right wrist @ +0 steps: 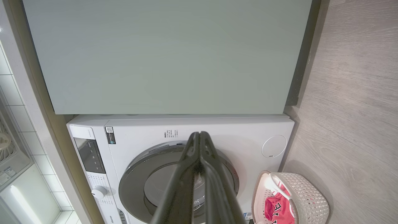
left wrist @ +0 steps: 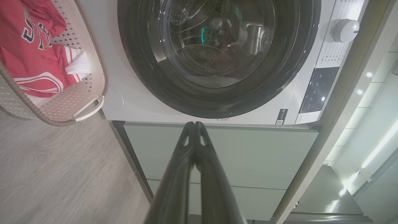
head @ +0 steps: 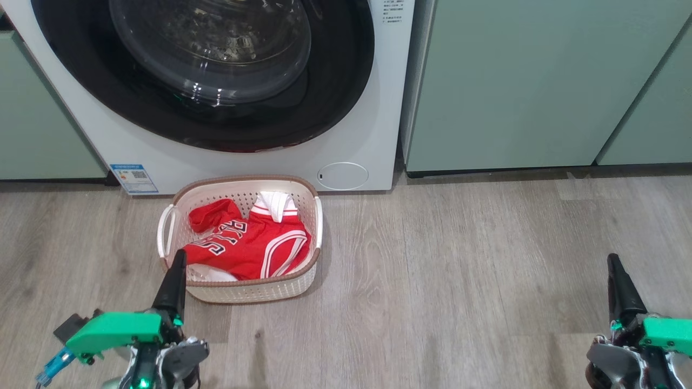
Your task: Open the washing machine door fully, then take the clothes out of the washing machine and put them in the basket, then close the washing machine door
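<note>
1. Plainly, the left claw (head: 178, 265) has its two dark fingers pressed together with nothing between them. It sits at the lower left of the head view, pointing up. Its tip overlaps the near left corner of the basket (head: 254, 292) there, though whether it touches cannot be told.
2. The right claw (head: 613, 265) is likewise pressed together and holds nothing. It rises at the lower right of the head view over the grey wooden floor (head: 459, 270), well apart from the basket.
3. The basket stands on the floor just in front of the washing machine (head: 373, 146), below the door and a little left of the small round white flap (head: 342, 175).
4. The clothes (head: 254, 246) lie inside the basket. The red jersey with white trim and lettering is spread across it, and a white piece (head: 275, 202) sits at the side nearest the washer.
5. The washing machine door (head: 335, 108), with its glossy black rim and bulging clear window, lies shut, flush against the washer's front.
6. A blue-white sticker (head: 133, 178) marks the washer's lower left corner.
7. Pale green cabinets (head: 513, 81) stand on either side of the washer.
8. The left wrist view also shows the dark control panel (left wrist: 318, 90) and a white dial (left wrist: 345, 29).
</note>
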`<state>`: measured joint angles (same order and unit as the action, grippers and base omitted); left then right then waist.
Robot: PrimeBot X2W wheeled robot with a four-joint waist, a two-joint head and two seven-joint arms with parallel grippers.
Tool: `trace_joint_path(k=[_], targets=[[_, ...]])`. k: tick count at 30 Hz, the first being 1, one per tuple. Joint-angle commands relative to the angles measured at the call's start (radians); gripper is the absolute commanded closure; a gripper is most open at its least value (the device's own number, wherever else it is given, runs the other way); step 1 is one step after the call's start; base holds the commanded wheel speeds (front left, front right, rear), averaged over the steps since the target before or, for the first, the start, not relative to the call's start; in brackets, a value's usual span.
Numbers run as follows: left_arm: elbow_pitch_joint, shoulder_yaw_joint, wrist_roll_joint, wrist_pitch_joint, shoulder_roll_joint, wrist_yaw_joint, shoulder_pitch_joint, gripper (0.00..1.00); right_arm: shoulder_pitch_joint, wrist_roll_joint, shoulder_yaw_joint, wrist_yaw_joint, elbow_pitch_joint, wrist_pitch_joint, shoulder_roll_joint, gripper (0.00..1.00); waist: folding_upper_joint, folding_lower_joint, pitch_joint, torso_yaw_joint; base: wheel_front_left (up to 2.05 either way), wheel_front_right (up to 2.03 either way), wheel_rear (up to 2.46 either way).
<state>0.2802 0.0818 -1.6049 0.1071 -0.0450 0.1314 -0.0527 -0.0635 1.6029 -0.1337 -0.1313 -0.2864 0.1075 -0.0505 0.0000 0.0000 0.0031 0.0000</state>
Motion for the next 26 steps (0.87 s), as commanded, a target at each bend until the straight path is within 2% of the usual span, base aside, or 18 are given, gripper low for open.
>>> trace_joint_path(k=[1,26], targets=[[-0.035,0.032,-0.004,0.006,-0.005,-0.001,-0.055,1.0,-0.044,0.006,0.02,0.001,0.042,0.006,0.0,1.0,0.0,0.0,0.0,0.0,0.0,0.0,0.0],[-0.035,0.032,-0.004,0.006,-0.005,-0.001,-0.055,1.0,-0.044,0.006,0.02,0.001,0.042,0.006,0.0,1.0,0.0,0.0,0.0,0.0,0.0,0.0,0.0]])
